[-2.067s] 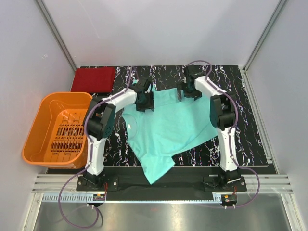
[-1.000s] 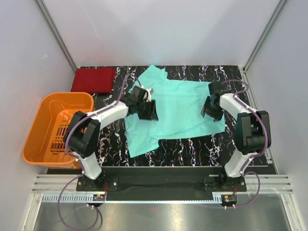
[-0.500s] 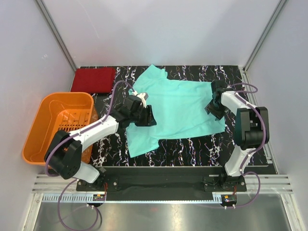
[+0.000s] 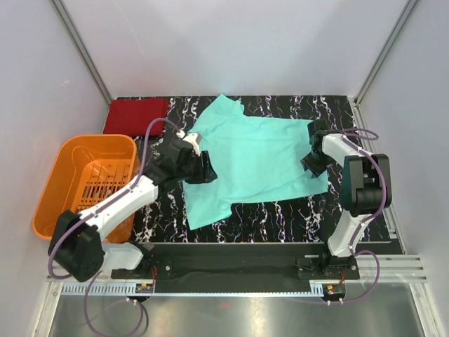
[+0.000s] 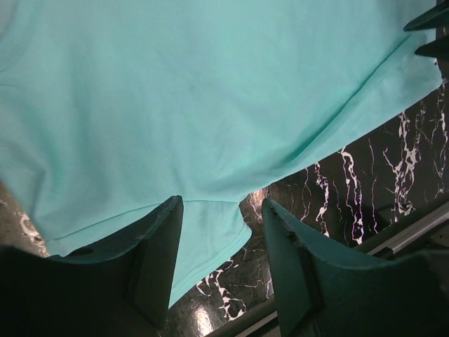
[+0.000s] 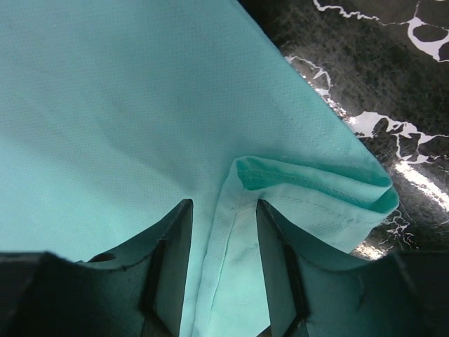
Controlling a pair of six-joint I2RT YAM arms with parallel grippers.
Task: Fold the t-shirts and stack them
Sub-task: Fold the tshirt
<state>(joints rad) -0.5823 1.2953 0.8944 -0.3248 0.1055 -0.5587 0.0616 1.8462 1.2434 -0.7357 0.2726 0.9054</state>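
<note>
The teal-green t-shirt (image 4: pixel 256 158) lies spread flat on the black marbled table (image 4: pixel 266 217). The dark red t-shirt (image 4: pixel 137 116) sits folded at the back left corner. My left gripper (image 4: pixel 205 169) hovers at the teal shirt's left edge. In the left wrist view it (image 5: pixel 221 242) is open, over the shirt's hem (image 5: pixel 210 232) and bare table, holding nothing. My right gripper (image 4: pixel 311 162) is at the shirt's right edge. In the right wrist view it (image 6: pixel 223 242) is open, its fingers (image 6: pixel 168 260) straddling a raised seam fold of teal cloth (image 6: pixel 231 232) without pinching it.
An orange slatted basket (image 4: pixel 88 186) stands off the table's left side, next to my left arm. White walls close in the back and sides. A metal rail (image 4: pixel 238 270) runs along the near edge by the arm bases.
The teal shirt, earlier reaching over the table's near edge, now lies farther back. My left arm has risen higher over the shirt. The right gripper shifted slightly and its jaws have narrowed.
</note>
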